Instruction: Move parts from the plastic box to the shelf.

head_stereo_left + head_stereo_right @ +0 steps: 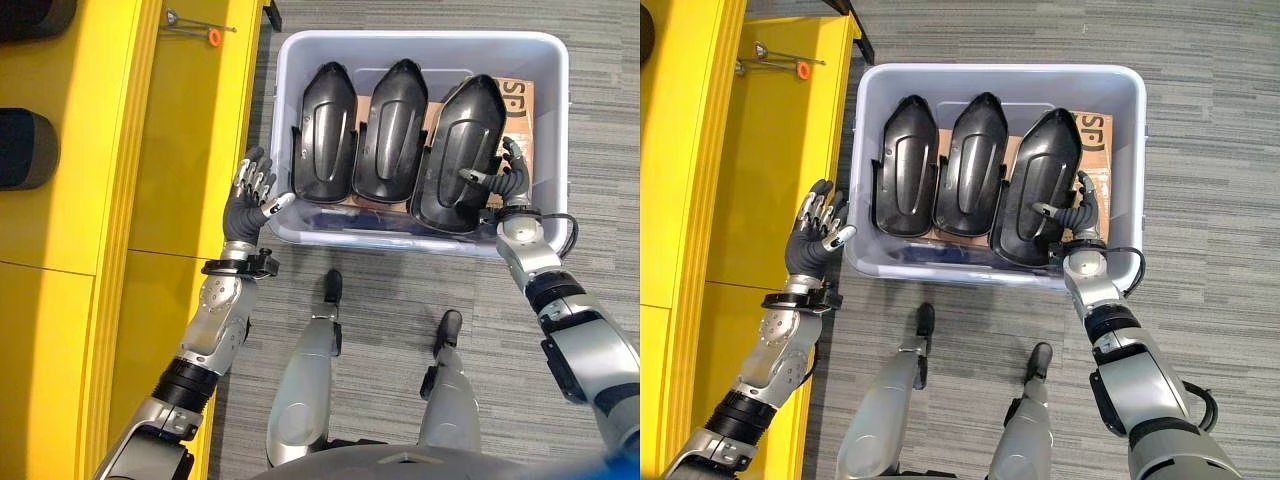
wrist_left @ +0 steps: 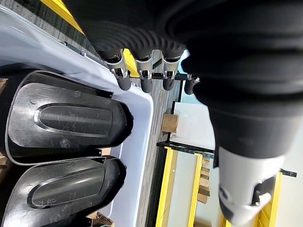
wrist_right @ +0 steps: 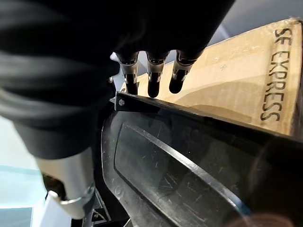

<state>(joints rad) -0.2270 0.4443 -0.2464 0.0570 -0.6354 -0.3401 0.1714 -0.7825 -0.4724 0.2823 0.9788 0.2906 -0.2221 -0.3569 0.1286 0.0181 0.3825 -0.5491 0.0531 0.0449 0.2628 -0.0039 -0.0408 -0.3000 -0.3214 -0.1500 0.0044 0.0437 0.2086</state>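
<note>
A pale grey plastic box (image 1: 420, 40) stands on the carpet with three black moulded parts side by side in it: left (image 1: 322, 130), middle (image 1: 392, 130) and right (image 1: 460, 150). My right hand (image 1: 507, 185) is inside the box at the right part's outer edge. Its thumb lies over the part's top and its fingers are spread along the part's side, not yet gripping the rim (image 3: 189, 161). My left hand (image 1: 250, 195) hovers outside the box at its front left corner, fingers relaxed and spread, thumb by the box wall (image 2: 142, 123). The yellow shelf (image 1: 190, 150) runs along the left.
A cardboard sheet (image 1: 518, 100) lies under the parts at the box's right side. On the shelf, a thin metal tool with an orange piece (image 1: 200, 32) lies at the back. Two dark rounded items (image 1: 25, 150) sit on the shelf's far left level.
</note>
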